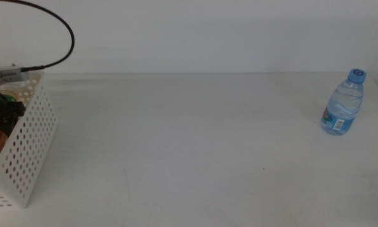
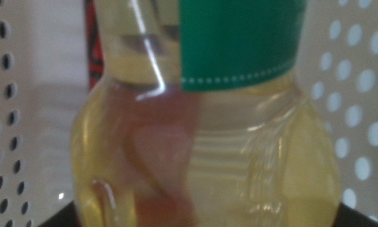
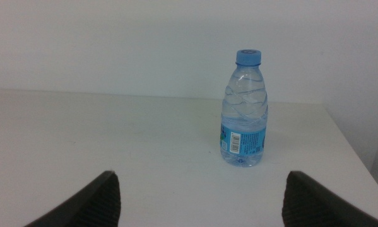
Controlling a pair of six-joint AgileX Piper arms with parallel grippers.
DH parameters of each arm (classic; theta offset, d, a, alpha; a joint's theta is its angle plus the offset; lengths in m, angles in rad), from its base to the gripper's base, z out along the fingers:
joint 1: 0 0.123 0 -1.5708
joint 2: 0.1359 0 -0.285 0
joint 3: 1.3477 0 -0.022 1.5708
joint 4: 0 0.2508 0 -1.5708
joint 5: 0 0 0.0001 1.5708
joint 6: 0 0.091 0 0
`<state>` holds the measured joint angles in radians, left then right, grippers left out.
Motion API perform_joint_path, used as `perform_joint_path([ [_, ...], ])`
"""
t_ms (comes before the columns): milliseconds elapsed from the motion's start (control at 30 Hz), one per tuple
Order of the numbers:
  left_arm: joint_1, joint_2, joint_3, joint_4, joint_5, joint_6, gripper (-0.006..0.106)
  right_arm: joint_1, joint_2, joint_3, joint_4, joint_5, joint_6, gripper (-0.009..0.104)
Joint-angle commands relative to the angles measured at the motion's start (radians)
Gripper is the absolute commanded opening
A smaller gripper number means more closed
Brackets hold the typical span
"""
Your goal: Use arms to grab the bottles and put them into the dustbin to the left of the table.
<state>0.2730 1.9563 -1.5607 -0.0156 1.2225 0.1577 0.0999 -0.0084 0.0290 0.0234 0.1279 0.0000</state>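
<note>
My left end effector pinches the clear yellow-liquid bottle inside the white perforated basket at nine o'clock; next, release. My right end effector waits spread, facing the blue-capped water bottle on the white counter.

My middle camera looks forward and down over the table, basket at its left edge. My left wrist camera sits pressed close to the yellow-liquid bottle, perforated walls behind. My right wrist camera looks low across the tabletop at the water bottle, which the middle view shares.
</note>
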Motion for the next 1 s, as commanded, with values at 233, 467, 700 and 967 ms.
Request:
perform_joint_path([
  [233,-0.002,-0.058,-0.035,0.009,0.095,-0.011,0.090,-0.006,-0.028,-0.008,-0.006,-0.077,-0.009,0.067],
  [467,-0.004,-0.123,-0.054,0.016,0.095,-0.086,0.090,-0.006,-0.028,-0.008,-0.006,-0.077,-0.009,0.067],
  [700,-0.094,-0.303,-0.054,-0.009,0.048,-0.114,0.090,-0.006,-0.028,-0.008,-0.006,-0.077,-0.009,0.067],
  [967,-0.375,-0.523,0.058,-0.028,-0.258,-0.158,0.090,-0.006,-0.028,-0.008,-0.006,-0.077,-0.009,0.067],
])
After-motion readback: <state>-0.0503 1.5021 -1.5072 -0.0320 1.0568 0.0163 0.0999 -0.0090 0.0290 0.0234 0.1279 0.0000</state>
